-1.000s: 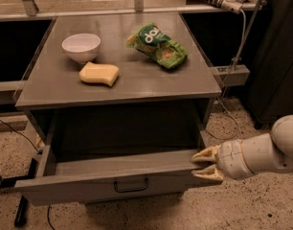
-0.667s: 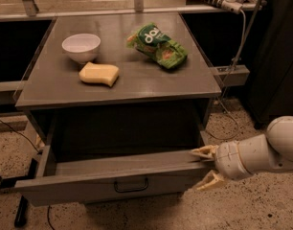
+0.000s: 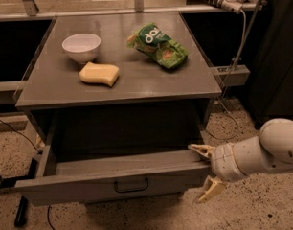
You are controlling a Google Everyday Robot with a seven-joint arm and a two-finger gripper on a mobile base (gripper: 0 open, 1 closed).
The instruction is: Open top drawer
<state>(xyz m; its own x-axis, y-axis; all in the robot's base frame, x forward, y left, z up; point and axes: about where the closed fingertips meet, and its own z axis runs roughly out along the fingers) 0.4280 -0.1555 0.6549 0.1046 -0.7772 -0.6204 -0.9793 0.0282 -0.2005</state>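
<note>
The top drawer point(image 3: 113, 174) is a wide grey drawer under the grey cabinet top; it stands pulled out, its deep tray showing, with a small black bar handle point(image 3: 131, 185) at the centre of its front. My gripper point(image 3: 203, 172) sits at the drawer's right front corner, at the end of the white arm coming in from the right. Its two tan fingers point(image 3: 200, 150) are spread apart, one above the drawer's edge and one below and outside it. It holds nothing.
On the cabinet top point(image 3: 122, 85) lie a white bowl point(image 3: 81, 47), a yellow sponge point(image 3: 99, 74) and a green snack bag point(image 3: 157, 46). A rail with cables point(image 3: 242, 32) stands at the right. Speckled floor point(image 3: 261, 210) lies in front.
The fingers have spread wider apart, and the gripper has dropped slightly, still at the drawer's corner. The drawer stays pulled out.
</note>
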